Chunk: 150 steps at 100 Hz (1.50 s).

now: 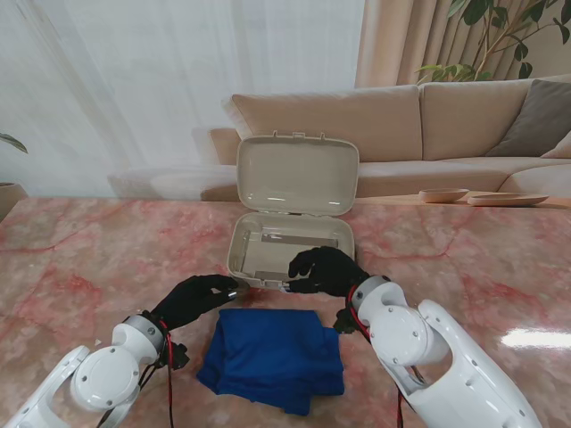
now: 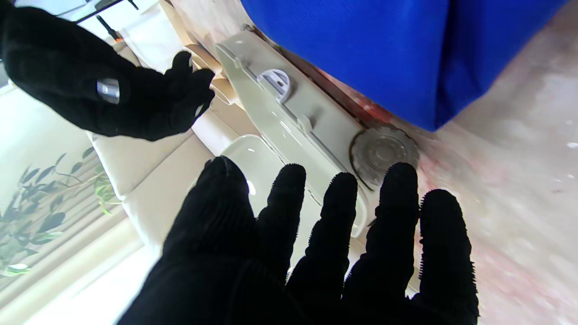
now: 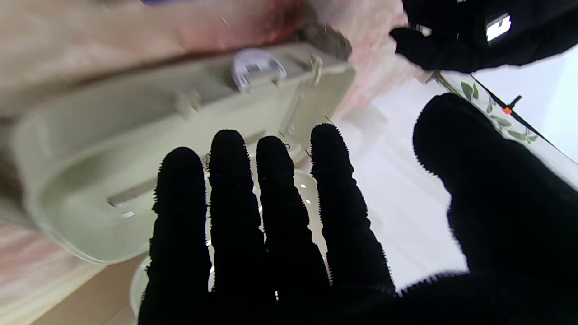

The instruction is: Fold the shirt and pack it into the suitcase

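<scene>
Folded blue cloth shirt (image 1: 272, 357) lies just before the open beige plastic suitcase (image 1: 293, 245). Left hand (image 1: 194, 299) and right hand (image 1: 326, 270) hover spread, empty. Risk: an uneven lift would undo the fold.

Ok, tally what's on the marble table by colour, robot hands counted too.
Blue: 1, the folded shirt.
Beige: 1, the open suitcase.
Black: 2, the left hand and the right hand, both holding nothing, fingers apart.
Total: 4.
</scene>
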Motion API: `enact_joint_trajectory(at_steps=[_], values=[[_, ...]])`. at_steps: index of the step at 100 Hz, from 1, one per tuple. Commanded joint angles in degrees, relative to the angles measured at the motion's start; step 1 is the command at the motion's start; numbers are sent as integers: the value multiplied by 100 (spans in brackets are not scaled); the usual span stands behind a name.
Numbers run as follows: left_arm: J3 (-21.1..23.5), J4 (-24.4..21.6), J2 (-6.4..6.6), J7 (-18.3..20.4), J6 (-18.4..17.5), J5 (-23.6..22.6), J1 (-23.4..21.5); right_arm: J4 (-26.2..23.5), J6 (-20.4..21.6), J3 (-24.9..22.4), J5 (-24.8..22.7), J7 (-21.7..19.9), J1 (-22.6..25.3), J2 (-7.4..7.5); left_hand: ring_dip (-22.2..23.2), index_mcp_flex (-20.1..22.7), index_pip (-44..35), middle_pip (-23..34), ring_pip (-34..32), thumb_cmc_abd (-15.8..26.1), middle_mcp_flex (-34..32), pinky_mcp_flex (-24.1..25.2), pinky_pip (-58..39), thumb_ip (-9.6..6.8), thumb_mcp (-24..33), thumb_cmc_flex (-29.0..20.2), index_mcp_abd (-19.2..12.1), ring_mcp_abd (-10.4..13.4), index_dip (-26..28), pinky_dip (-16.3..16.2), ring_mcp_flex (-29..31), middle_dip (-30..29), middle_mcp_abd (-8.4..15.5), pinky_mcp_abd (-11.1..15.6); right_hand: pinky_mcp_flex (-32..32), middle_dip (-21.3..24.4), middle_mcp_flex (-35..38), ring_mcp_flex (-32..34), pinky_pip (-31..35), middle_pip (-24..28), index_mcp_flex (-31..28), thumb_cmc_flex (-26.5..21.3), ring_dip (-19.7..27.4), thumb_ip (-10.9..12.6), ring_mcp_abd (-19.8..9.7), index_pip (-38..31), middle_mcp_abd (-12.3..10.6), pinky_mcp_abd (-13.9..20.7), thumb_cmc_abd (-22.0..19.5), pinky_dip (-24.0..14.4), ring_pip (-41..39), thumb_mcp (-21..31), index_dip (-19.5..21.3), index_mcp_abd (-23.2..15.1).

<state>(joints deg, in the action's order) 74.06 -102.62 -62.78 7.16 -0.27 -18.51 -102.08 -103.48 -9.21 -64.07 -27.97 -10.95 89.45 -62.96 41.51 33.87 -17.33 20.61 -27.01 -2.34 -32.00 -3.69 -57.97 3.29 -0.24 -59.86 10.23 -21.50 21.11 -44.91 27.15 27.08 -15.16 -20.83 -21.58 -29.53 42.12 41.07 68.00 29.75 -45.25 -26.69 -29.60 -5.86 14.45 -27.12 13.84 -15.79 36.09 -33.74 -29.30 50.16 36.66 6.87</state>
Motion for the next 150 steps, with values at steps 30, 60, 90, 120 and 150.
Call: enact_joint_trajectory(at_steps=[30, 60, 90, 120, 150], values=[[-171, 79, 7, 62, -210, -79, -15, -282, 66, -333, -67, 73, 1011, 118, -161, 10, 18, -161, 208, 134, 1, 86, 574, -52, -187, 222, 30, -32, 12, 460, -244, -133, -66, 283, -3624, 121, -118, -92, 261, -334, 88, 109, 527, 314, 16, 343, 92, 2950, -138, -1008, 910, -421, 150, 147], [-238, 95, 32, -20, -330, -469, -137, -159, 188, -233, -279, 391, 1222, 86, -258, -118, 151, -216, 287, 127, 161, 154, 604, -49, -196, 300, 90, -35, -39, 798, -396, -191, -58, 412, 405, 217, -579, -455, -1586, -303, 381, 248, 601, 289, -59, 538, 89, 23, -34, -271, 1024, -408, 149, 270], [-438, 363, 44, -263, -534, -1024, -32, 17, 248, -61, -450, 627, 1198, 60, -396, -566, 491, -398, 488, 124, 617, 375, 685, -44, -201, 543, 278, 25, -149, 892, -719, -305, -120, 438, 97, 277, -1132, -971, -1749, -305, 772, 404, 624, 271, -60, 791, 80, 429, 89, 370, 1128, -367, 127, 384], [-628, 617, 62, -224, -638, -1037, 133, 219, 314, 100, -662, 829, 1141, 45, -906, -716, 645, -554, 945, 95, 1017, 669, 1277, -44, -200, 619, 359, 105, -155, 1524, -1271, -490, -102, 713, 1236, 294, -1387, -1450, -1482, -347, 960, 459, 558, 224, 72, 943, 101, 144, 188, -119, 1173, -593, 106, 465], [-778, 694, 125, -82, -542, -1399, 247, 367, 319, 257, -800, 920, 1032, 42, -1247, -1330, 1032, -736, 1256, 160, 1360, 824, 1558, -53, -214, 838, 330, 87, -287, 1861, -1584, -594, -53, 575, 1428, 347, -1903, -1700, -1539, -542, 1199, 533, 571, 225, 122, 1093, 115, 117, 102, -40, 1276, -938, 63, 519]])
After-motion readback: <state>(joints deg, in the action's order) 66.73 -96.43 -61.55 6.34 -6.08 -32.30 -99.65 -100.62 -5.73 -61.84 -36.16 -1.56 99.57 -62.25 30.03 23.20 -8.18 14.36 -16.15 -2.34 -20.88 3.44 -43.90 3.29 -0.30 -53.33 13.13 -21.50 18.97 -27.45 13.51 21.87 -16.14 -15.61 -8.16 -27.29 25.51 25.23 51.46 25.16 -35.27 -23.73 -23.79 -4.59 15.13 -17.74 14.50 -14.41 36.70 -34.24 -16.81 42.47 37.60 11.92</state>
